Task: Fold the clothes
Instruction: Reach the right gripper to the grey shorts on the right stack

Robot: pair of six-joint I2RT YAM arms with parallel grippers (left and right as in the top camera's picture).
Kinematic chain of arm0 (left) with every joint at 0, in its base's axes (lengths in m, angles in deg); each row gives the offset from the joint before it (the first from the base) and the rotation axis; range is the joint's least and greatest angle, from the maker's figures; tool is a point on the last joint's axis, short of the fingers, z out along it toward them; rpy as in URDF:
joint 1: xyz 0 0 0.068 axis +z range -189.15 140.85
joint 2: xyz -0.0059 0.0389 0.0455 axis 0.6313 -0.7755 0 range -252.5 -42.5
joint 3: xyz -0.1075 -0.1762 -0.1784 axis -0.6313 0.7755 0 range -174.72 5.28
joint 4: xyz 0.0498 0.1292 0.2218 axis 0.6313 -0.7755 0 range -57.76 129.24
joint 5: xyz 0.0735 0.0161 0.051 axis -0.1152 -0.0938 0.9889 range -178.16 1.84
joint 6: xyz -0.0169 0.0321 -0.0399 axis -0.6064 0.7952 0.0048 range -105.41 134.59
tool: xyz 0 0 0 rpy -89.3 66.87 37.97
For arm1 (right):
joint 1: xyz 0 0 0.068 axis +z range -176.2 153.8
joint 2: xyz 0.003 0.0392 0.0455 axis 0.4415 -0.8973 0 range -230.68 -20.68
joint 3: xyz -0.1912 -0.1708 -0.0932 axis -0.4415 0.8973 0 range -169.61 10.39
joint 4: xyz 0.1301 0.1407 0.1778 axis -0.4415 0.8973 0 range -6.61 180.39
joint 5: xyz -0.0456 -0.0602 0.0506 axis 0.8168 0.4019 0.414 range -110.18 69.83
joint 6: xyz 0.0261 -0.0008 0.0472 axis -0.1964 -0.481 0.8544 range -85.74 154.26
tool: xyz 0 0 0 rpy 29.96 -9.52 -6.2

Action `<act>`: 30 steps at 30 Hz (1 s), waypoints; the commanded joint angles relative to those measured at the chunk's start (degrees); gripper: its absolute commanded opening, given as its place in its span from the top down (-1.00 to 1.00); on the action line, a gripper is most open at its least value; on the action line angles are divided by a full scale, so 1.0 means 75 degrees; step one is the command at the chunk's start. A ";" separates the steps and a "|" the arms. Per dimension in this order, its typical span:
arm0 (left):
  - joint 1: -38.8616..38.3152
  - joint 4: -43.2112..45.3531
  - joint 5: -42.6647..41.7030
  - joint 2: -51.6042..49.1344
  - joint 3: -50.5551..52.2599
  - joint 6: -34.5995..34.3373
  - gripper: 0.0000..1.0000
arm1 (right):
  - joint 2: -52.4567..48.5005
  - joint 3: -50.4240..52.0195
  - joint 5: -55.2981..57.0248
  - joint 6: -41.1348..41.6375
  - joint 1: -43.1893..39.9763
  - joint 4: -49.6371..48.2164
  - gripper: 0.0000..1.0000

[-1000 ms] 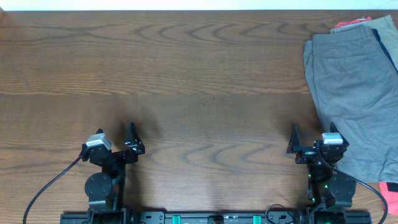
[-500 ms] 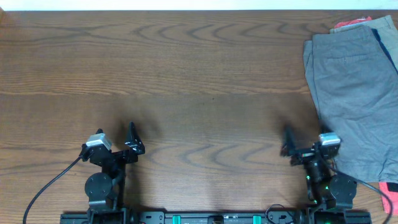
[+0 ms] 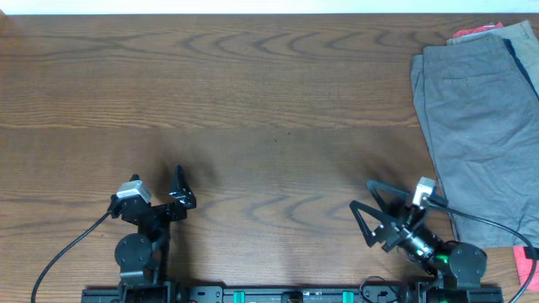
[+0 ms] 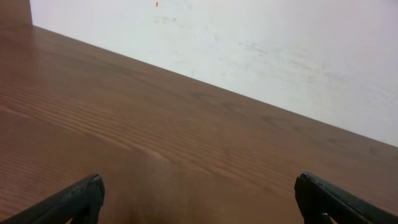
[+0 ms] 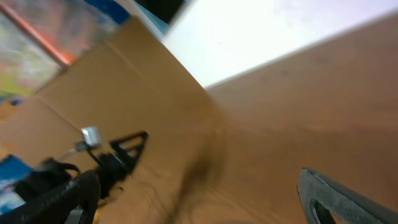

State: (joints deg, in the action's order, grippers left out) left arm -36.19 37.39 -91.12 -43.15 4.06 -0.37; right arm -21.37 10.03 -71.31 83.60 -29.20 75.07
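Note:
A grey pair of shorts [image 3: 484, 126] lies flat at the table's right edge, on top of a pile. A red-orange garment [image 3: 476, 32] peeks out at the pile's far end, and a navy edge [image 3: 521, 63] shows along its right side. My right gripper [image 3: 370, 212] is open and empty, turned to the left, well left of the pile; in the right wrist view [image 5: 199, 199] its fingers frame bare table. My left gripper [image 3: 179, 187] is open and empty at the front left, and in its wrist view [image 4: 199, 199] it is over bare wood.
The wooden table [image 3: 253, 101] stretches from the left to the pile. A red scrap [image 3: 529, 269] lies at the front right corner. The right wrist view shows the left arm [image 5: 109, 162] across the table.
My right gripper has swung leftward, away from the shorts, and turned to point left. The left arm has not moved.

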 commanded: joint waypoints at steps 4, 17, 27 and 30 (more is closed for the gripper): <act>0.0032 -0.0265 0.0087 -0.0009 0.0131 0.0076 -0.96 | 0.0026 -0.0044 0.0134 0.0580 -0.0050 -0.1448 -0.98; 0.0032 -0.0265 0.0087 -0.0009 0.0131 0.0073 -0.96 | -0.2250 -0.3899 0.2824 -0.3570 -0.0052 0.0752 -0.98; 0.0032 -0.0265 0.0087 -0.0009 0.0131 0.0076 -0.96 | -0.7595 -0.8929 0.6461 -0.6079 -0.0055 0.4881 -0.98; 0.0032 -0.0265 0.0087 -0.0009 0.0131 0.0076 -0.96 | -0.9582 -1.0748 0.7431 -0.6251 -0.0058 0.6062 -0.98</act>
State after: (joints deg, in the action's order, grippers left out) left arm -36.19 37.39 -91.14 -43.32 4.06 -0.40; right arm -83.64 -61.88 -26.63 42.92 -29.33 116.73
